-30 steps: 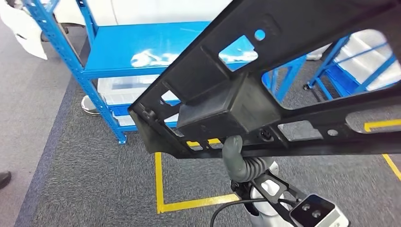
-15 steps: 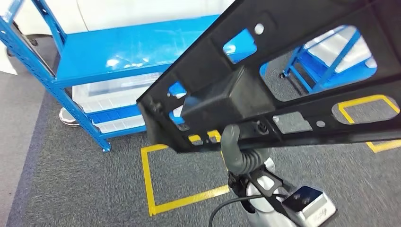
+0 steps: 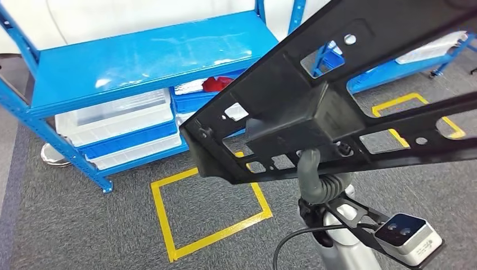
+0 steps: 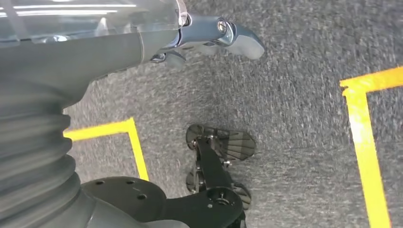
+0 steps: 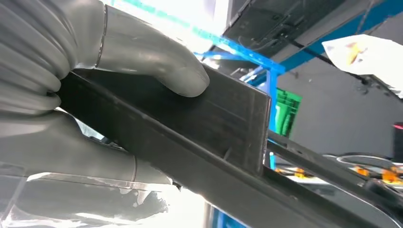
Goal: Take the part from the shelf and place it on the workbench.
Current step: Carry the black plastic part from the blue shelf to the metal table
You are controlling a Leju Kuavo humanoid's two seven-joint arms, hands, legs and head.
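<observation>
A large black plastic frame part (image 3: 315,107) with cut-outs and a boxy middle section spans the right half of the head view, tilted, above the floor. My right hand (image 3: 315,180) grips its lower edge from beneath, thumb up against the box section. Close up in the right wrist view, the thumb (image 5: 142,52) presses on the flat black wall of the part (image 5: 228,123). My left hand (image 4: 209,35) hangs over the grey carpet, holding nothing, with its fingers loosely extended.
A blue metal shelf (image 3: 140,56) stands ahead on the left with a bare top board; clear bins (image 3: 118,112) and a blue bin holding something red (image 3: 216,83) sit below it. A second blue rack (image 3: 394,64) is at the right. Yellow tape squares (image 3: 211,236) mark the carpet.
The whole picture has shifted, so the camera has moved: the shelf now sits more squarely ahead. My right hand keeps the same hold on the black part.
</observation>
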